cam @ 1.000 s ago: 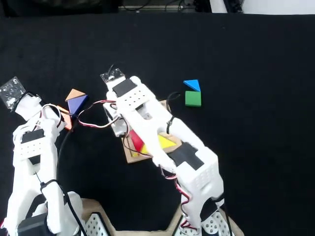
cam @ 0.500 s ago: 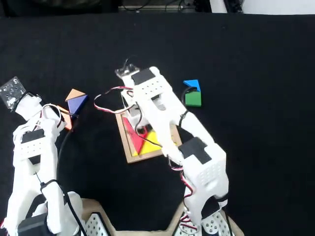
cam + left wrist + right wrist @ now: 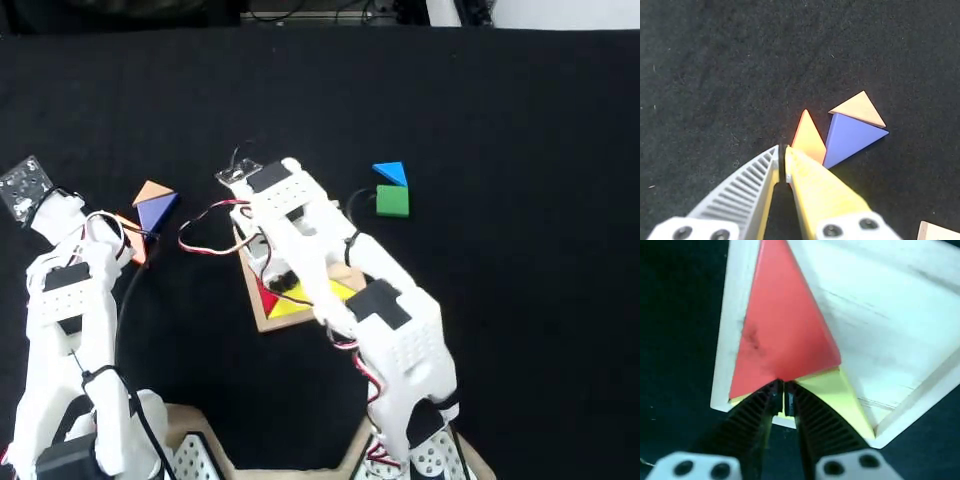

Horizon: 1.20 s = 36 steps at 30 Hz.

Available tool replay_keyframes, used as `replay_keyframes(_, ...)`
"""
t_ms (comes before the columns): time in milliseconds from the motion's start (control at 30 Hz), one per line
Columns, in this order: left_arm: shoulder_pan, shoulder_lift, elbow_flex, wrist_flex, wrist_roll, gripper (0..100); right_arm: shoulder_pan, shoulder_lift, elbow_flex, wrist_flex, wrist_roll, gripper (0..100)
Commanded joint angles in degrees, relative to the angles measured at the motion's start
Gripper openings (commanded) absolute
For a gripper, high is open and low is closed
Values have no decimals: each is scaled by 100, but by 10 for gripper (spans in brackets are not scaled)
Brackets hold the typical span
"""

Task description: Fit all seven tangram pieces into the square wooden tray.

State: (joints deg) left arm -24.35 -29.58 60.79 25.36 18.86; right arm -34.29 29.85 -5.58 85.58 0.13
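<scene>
A black cloth covers the table [image 3: 520,330], and the two white arms rise from its near edge. The square wooden tray [image 3: 258,312] lies near the middle of the table, largely under the right arm. Inside it a red triangle [image 3: 782,330] lies along one wall, and a yellow triangle [image 3: 842,392] fills the adjoining corner, the two meeting edge to edge; the rest of the tray floor is bare wood. The right gripper [image 3: 784,392] hangs over the spot where red and yellow meet by the tray rim, its jaws drawn together with only a thin slit between them and nothing held.

Toward the left edge of the table three loose pieces sit in a cluster: an orange parallelogram [image 3: 808,137], a blue-violet triangle [image 3: 850,138] touching its side, and a tan triangle [image 3: 858,110] lying against the blue-violet one's far edge. The left gripper [image 3: 783,160] sits at the orange parallelogram's near end, jaws closed to a narrow gap with no piece between them.

Further toward the right edge, well apart from the tray, a small blue triangle [image 3: 390,173] lies just beyond a green square [image 3: 392,201], the two almost touching.
</scene>
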Motion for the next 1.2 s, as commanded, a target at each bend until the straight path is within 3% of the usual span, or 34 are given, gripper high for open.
replay_keyframes(0,-31,-70,-66,-123,35,32,-255,-40,-400,176,53,11)
replay_keyframes(367,48,-70,-66,-123,26,32,879,-1349,-892,826,668,11)
replay_keyframes(500,207,-70,-66,-132,-18,34,1846,-1525,-286,246,1407,11)
replay_keyframes(600,585,-53,-57,-123,-554,34,2620,-1525,576,-369,1864,11)
replay_keyframes(700,743,-26,-57,-123,-668,33,2980,-1569,1420,-862,2119,11)
replay_keyframes(1033,585,-18,-66,-123,-668,31,2585,-1578,2633,-1336,2303,11)
replay_keyframes(1167,576,-18,-66,-123,-659,31,2171,-1578,2642,-1327,1916,11)
